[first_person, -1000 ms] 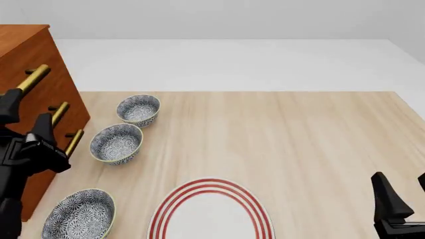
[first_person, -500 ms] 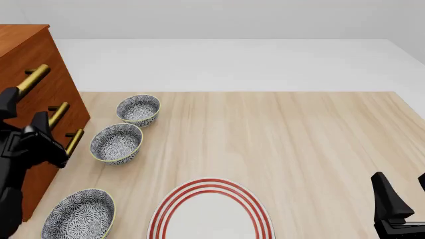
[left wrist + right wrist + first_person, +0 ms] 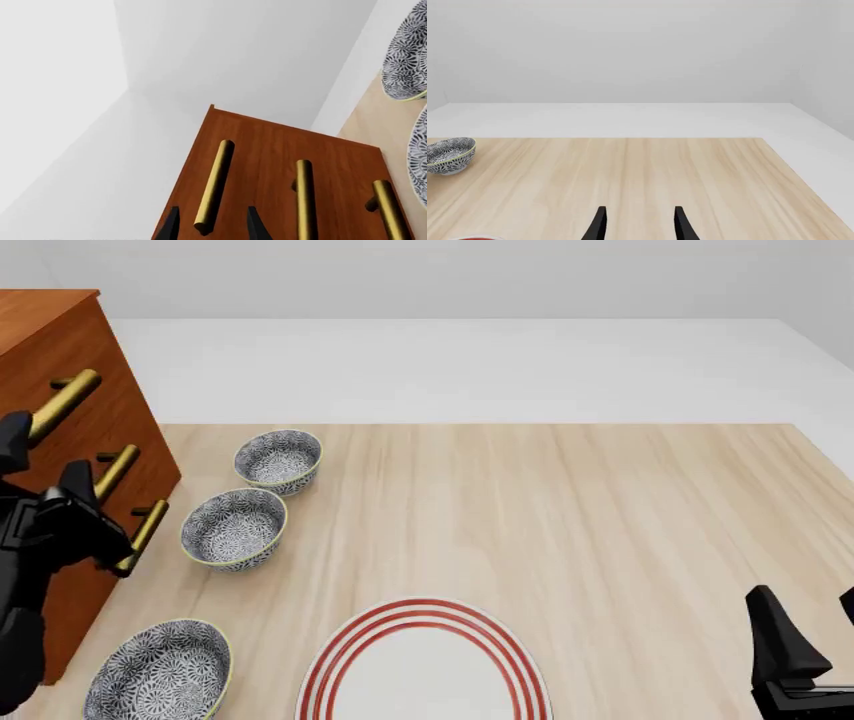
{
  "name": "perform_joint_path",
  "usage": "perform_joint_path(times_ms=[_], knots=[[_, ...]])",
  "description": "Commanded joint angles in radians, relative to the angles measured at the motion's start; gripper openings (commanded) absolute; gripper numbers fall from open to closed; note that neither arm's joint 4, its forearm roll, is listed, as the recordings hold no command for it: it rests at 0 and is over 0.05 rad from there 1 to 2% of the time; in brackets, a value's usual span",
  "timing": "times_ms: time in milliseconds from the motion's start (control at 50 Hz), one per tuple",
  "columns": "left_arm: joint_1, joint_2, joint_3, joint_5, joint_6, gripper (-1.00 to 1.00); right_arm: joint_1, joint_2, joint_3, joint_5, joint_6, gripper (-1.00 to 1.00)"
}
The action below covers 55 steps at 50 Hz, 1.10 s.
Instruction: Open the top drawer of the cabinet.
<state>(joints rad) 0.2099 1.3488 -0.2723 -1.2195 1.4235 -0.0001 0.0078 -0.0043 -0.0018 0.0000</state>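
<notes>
The cabinet [image 3: 134, 435] stands at the table's left edge, reddish-brown, with three brass bar handles. The top drawer [image 3: 91, 365] carries the uppermost handle [image 3: 60, 403]. My left gripper [image 3: 47, 468] is right in front of it. In the left wrist view the left gripper [image 3: 212, 226] is open, and the near end of the top drawer's handle [image 3: 215, 185] lies between its black fingertips [image 3: 171, 226] with gaps on both sides. The top drawer [image 3: 230, 130] looks closed. My right gripper [image 3: 814, 632] hangs open over the table's near right corner, holding nothing [image 3: 639, 226].
Three patterned bowls [image 3: 279, 460] [image 3: 235, 527] [image 3: 160, 672] sit in a row close to the cabinet. A red-rimmed white plate [image 3: 424, 665] lies at the front middle. The two lower handles [image 3: 303, 200] [image 3: 388, 212] run beside the top one.
The left gripper has moved a little left and up, closer to the cabinet's front. The right arm has not moved.
</notes>
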Motion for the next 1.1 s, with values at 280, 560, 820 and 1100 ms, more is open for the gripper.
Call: perform_joint_path(times_ms=[280, 560, 820, 1100], knots=[[0.031, 0.027, -0.024, 0.0, -0.002, 1.0, 0.0, 0.0, 0.0, 0.0, 0.0, 1.0], [0.039, 0.045, -0.035, 0.0, -0.005, 1.0, 0.0, 0.0, 0.0, 0.0, 0.0, 1.0], [0.046, 0.055, -0.044, 0.001, -0.005, 1.0, 0.0, 0.0, 0.0, 0.0, 0.0, 1.0], [0.061, 0.062, -0.052, 0.001, -0.003, 1.0, 0.0, 0.0, 0.0, 0.0, 0.0, 1.0]])
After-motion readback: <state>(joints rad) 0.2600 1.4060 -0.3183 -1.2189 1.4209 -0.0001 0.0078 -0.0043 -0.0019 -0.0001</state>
